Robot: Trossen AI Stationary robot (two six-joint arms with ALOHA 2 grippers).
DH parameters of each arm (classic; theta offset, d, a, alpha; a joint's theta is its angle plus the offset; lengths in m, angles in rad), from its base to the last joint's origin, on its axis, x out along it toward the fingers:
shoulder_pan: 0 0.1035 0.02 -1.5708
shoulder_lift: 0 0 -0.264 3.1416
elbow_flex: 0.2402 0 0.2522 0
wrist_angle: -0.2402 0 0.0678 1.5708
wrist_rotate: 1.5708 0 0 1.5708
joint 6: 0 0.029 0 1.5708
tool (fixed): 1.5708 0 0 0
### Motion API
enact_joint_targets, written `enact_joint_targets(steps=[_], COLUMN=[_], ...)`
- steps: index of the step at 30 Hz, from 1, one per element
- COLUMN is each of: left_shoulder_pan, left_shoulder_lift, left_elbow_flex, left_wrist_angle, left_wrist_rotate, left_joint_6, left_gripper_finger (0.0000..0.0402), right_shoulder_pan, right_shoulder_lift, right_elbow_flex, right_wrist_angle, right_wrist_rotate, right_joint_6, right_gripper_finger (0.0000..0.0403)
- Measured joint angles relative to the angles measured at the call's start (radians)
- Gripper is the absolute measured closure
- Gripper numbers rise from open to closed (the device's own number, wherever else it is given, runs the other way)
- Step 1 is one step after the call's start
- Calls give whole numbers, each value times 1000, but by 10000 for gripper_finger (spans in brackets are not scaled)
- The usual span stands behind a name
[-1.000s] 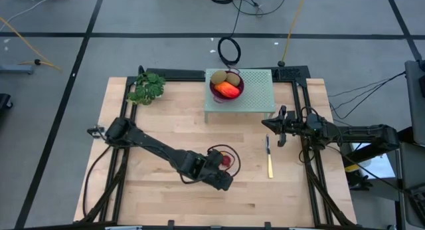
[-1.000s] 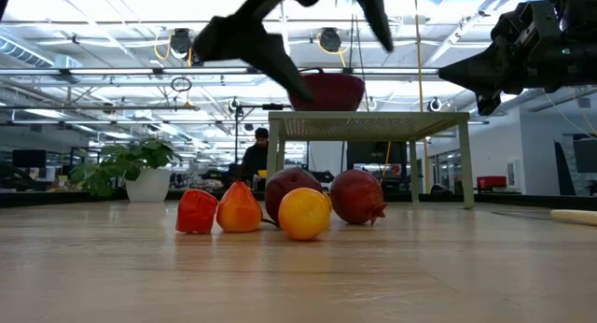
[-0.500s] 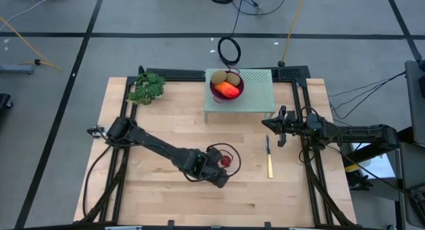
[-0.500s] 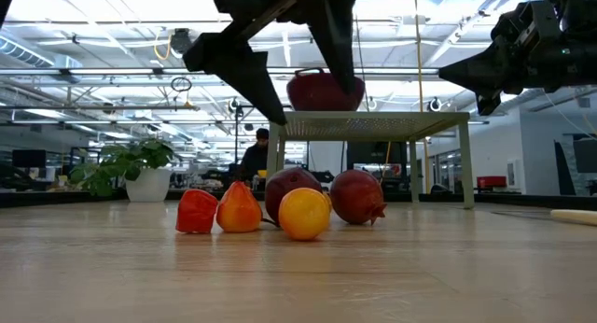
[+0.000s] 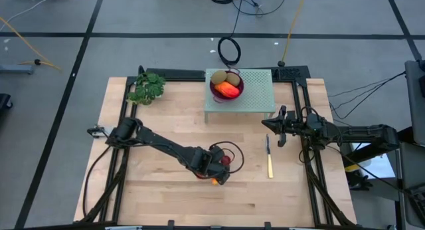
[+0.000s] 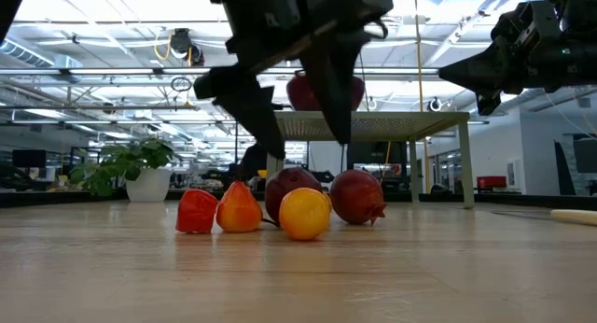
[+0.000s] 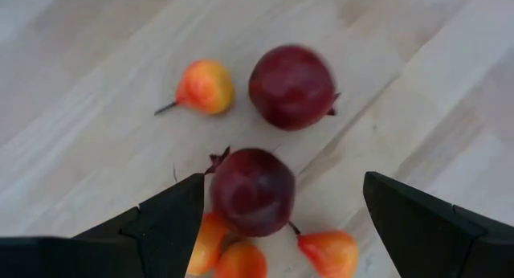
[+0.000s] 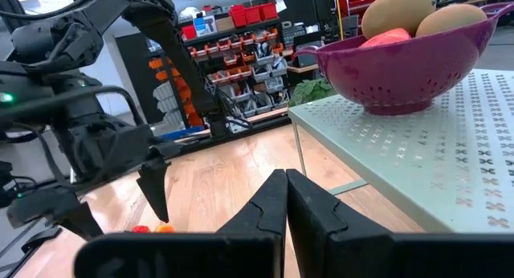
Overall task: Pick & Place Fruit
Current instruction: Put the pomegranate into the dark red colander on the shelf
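The table [image 5: 159, 123] is looking like pale wood, smooth, with thin lines of grain. The two red fruits [image 7: 273, 141] are looking smooth with a soft shine (not mirror-bright). The small orange ones [image 7: 206, 86] are shining like plastic. The purple bowl [image 8: 401, 65] is looking like plastic full of tiny holes. The stand [image 8: 450, 149] is looking matt and full of holes too.

A green leafy bunch [image 5: 147, 88] lies at the table's far corner, well apart from the left gripper and across the board from the right one. A yellow-handled knife [image 5: 269, 159] lies on the wood just beside and below the right gripper. A pale perforated stand [image 5: 255, 94] carries a purple colander [image 8: 401, 63], near the right gripper.
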Motion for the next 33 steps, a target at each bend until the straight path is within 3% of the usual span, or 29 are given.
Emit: enact_joint_targets(steps=[33], left_shoulder_pan=[24], left_shoulder_lift=[83], left_elbow_flex=[0], left_wrist_angle=[-36], left_wrist_rotate=[42], left_joint_6=[68], left_gripper_finger=[66], right_shoulder_pan=[0], right_shoulder_lift=[0], right_elbow_flex=[0], right_wrist_angle=[-1], right_wrist_rotate=[0], right_joint_6=[0], right_gripper_finger=[399])
